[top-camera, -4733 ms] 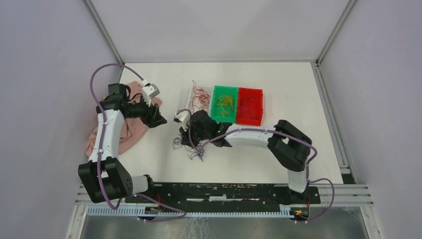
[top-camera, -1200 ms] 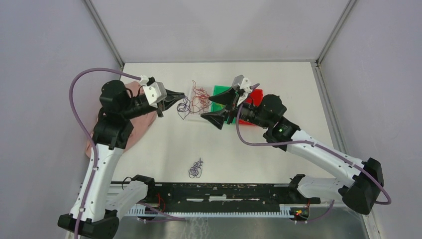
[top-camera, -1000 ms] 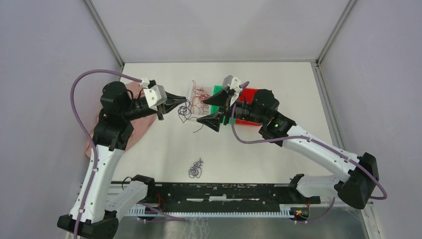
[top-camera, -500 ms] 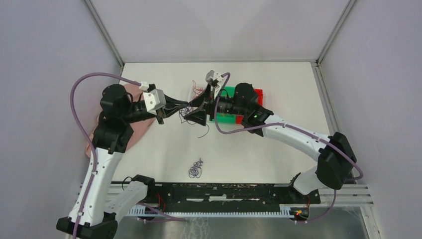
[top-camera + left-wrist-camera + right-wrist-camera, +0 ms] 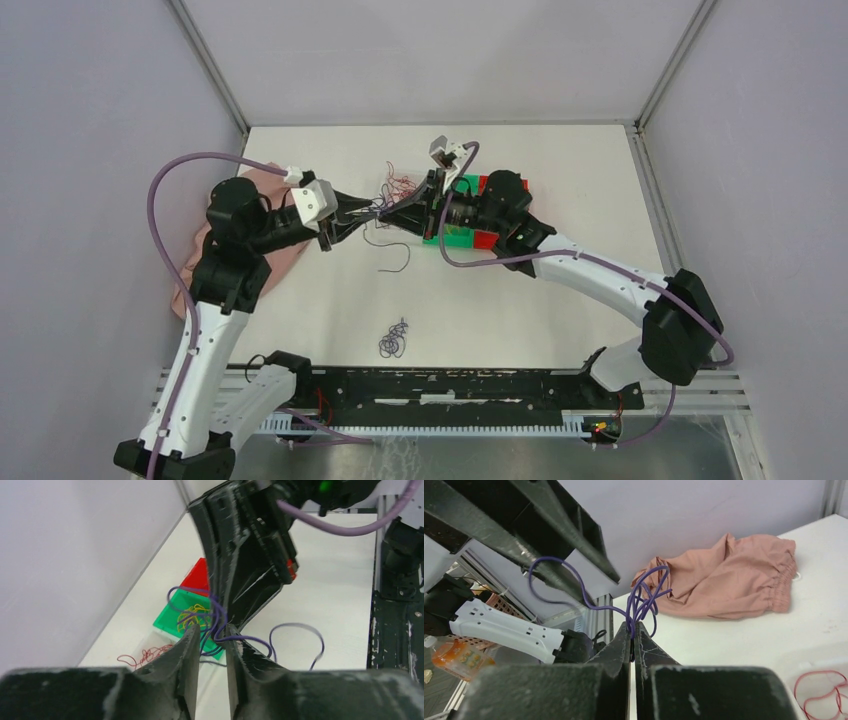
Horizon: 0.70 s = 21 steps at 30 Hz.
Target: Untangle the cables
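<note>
Right gripper [image 5: 631, 626]: jaws pressed together, pinching a purple cable [image 5: 636, 607] whose loops stand above the tips.
Left gripper [image 5: 212, 630]: jaws a little apart, strands of that cable in the gap.
Meeting place: tip to tip in the air, beside the green bin [image 5: 170, 622].
Bin: yellow cables [image 5: 192, 617] inside.
Table [image 5: 560, 300]: red cables [image 5: 400, 185] far side, purple clump [image 5: 394, 339] near edge.
Cloth [image 5: 724, 580]: left side.
</note>
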### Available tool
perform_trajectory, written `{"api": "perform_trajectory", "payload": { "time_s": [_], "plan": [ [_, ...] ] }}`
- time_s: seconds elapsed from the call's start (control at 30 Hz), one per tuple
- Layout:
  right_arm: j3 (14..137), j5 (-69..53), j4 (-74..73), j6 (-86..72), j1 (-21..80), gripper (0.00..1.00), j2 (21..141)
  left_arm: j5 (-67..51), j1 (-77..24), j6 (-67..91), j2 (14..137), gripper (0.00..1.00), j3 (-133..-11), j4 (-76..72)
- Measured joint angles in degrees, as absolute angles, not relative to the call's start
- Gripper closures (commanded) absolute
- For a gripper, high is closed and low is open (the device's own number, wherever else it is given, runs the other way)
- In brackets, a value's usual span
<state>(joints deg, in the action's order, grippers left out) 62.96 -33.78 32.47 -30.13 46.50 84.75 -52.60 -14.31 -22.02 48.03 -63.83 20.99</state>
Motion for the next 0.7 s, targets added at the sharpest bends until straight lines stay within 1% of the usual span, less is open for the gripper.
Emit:
{"api": "perform_trajectory", "payload": {
  "time_s": [0.03, 0.13, 0.17, 0.2, 0.47, 0.57, 0.7],
  "plan": [
    [62.33, -33.45, 31.75, -29.98, 46.11, 1.0, 83.99, -51.33, -14.28, -22.09, 48.25, 0.43, -63.48, 20.93],
    [61.73, -32.08, 26.17, -28.56, 44.05, 1.0, 81.73, -48.34, -14.28, -23.0, 49.25, 0.14, -63.02, 21.3],
    [61.73, -31.4, 24.12, -27.9, 43.18, 1.0, 81.12, -47.86, -14.28, -23.55, 49.71, 0.03, -63.02, 21.67],
    [61.73, -30.55, 21.28, -27.16, 41.91, 1.0, 80.42, -47.13, -14.31, -24.25, 50.22, 0.0, -63.02, 22.55],
    [61.8, -26.2, 5.82, -25.65, 27.18, 1.0, 79.61, -44.4, -14.28, -29.63, 52.86, 0.01, -63.29, 31.14],
    [63.26, -21.78, 0.45, -23.88, 22.57, 1.0, 80.14, -43.51, -14.35, -31.48, 52.56, 0.01, -63.37, 32.99],
    [66.28, -14.52, -3.57, -19.35, 20.75, 1.0, 81.67, -42.15, -14.39, -33.15, 52.34, 0.01, -63.4, 34.87]
  ]
}}
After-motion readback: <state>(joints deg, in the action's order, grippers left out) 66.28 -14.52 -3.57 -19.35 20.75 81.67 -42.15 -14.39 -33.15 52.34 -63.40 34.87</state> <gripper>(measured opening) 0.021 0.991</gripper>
